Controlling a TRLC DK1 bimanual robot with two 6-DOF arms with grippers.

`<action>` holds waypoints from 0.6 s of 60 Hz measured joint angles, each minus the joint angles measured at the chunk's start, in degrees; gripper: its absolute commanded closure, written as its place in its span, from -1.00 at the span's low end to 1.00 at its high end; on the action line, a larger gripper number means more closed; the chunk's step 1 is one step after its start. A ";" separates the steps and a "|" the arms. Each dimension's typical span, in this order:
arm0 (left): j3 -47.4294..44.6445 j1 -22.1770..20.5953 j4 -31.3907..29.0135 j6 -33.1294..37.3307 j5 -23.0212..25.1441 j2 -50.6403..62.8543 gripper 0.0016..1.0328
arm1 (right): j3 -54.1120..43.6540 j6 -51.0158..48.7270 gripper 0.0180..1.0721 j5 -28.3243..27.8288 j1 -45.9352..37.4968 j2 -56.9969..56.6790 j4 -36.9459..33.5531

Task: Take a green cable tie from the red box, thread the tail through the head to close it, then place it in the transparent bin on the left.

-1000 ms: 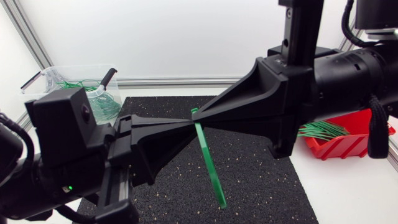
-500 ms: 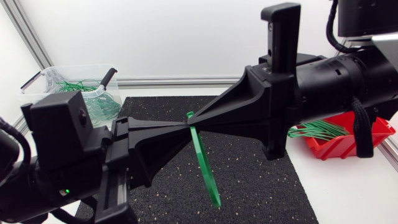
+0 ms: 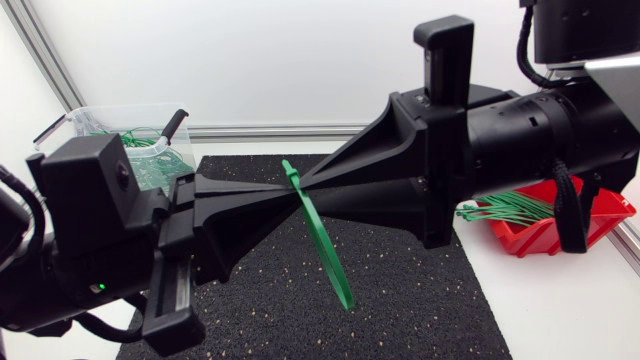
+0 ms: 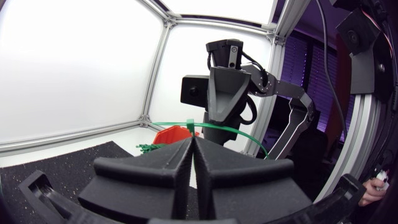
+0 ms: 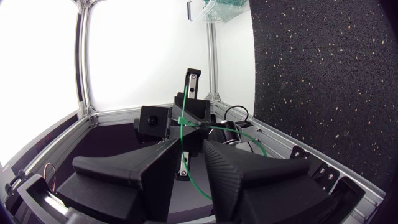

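Note:
A green cable tie [image 3: 322,245] hangs slanted above the black mat [image 3: 400,300], its upper end where my two grippers meet. My left gripper [image 3: 296,194] is shut on that end; in the left wrist view its fingers press together at the tip [image 4: 191,139] with the tie [image 4: 217,128] running across them. My right gripper [image 3: 309,189] faces it tip to tip. In the right wrist view its fingers [image 5: 158,168] stand apart and the tie [image 5: 181,127] passes through the gap. The red box [image 3: 560,228] with green ties lies at the right. The transparent bin [image 3: 120,135] stands at the back left.
The bin holds several green ties and a black handle [image 3: 172,125] leans on its rim. An aluminium frame rail [image 3: 270,131] runs along the back of the table. White table shows around the mat.
Both grippers shifted a little to the left with the tie's upper end. The right gripper's fingers have parted, while the left stays shut on the tie.

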 measured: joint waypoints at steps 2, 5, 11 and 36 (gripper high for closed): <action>0.00 0.33 0.15 0.44 0.50 0.00 0.92 | 0.00 -0.26 0.14 -0.02 -0.11 -0.20 -0.02; 0.00 0.59 0.09 1.38 1.66 0.00 0.92 | 0.00 -0.52 0.14 -0.02 -0.48 -0.44 -0.02; 0.00 0.59 -0.68 3.61 2.71 -0.07 0.92 | 0.00 -1.64 0.14 -0.24 -1.90 -0.85 0.00; -0.11 0.35 -7.52 15.67 3.39 -0.87 0.92 | 0.96 -9.29 0.14 -1.97 -5.29 1.18 -0.24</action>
